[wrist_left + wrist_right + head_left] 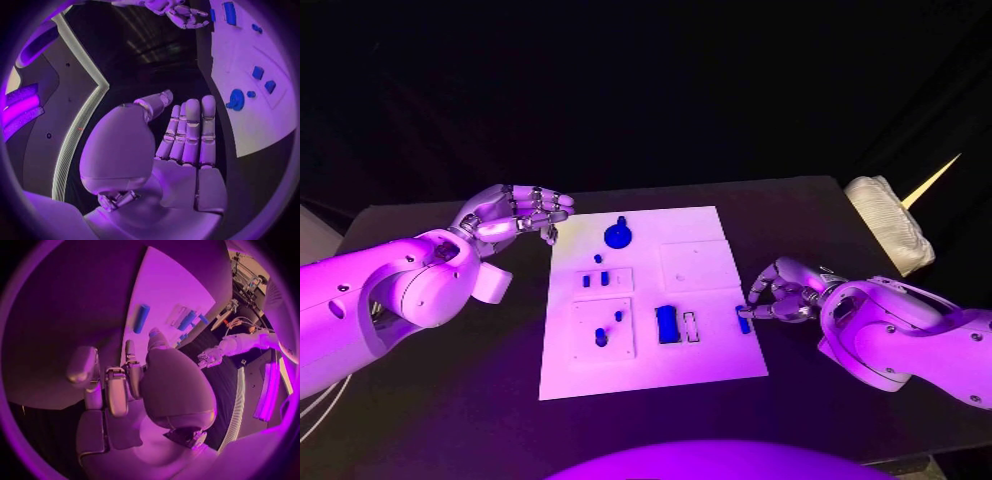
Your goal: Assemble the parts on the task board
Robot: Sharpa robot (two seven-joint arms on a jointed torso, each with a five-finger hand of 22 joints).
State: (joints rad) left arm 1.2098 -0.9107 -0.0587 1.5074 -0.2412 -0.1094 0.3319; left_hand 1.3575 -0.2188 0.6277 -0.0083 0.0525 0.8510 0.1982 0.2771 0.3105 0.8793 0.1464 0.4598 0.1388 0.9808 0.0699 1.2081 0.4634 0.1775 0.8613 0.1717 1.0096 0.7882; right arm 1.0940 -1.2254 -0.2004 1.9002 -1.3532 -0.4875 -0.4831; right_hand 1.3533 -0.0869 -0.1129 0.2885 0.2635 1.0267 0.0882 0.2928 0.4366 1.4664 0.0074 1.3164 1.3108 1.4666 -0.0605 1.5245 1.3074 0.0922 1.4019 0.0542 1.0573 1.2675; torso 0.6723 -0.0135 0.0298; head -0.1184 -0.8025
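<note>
The white task board (651,300) lay in the middle of the black table (444,400), carrying several small blue parts. A round blue knob (617,236) sat near the board's far left corner, two small blue pegs (596,280) stood in a raised square plate on its left side, and two more blue pegs (602,337) stood in the plate nearer the front edge. A longer blue block (668,324) lay close to the front right part of the board, beside an empty slot (689,326). The right hand (783,292) rested at the board's right edge, its fingers curled in near a small blue piece (744,322) right at that edge; it still lay free on the board. The left hand (514,215) hovered off the board's far left corner, near the knob, holding nothing; in the left wrist view its fingers lay straight and close together with the thumb out to the side. The step in hand seemed to be picking up the edge piece with the right hand. The next move would probably call for lifting it cleanly, turning it to match a free slot, and lowering it in squarely.
</note>
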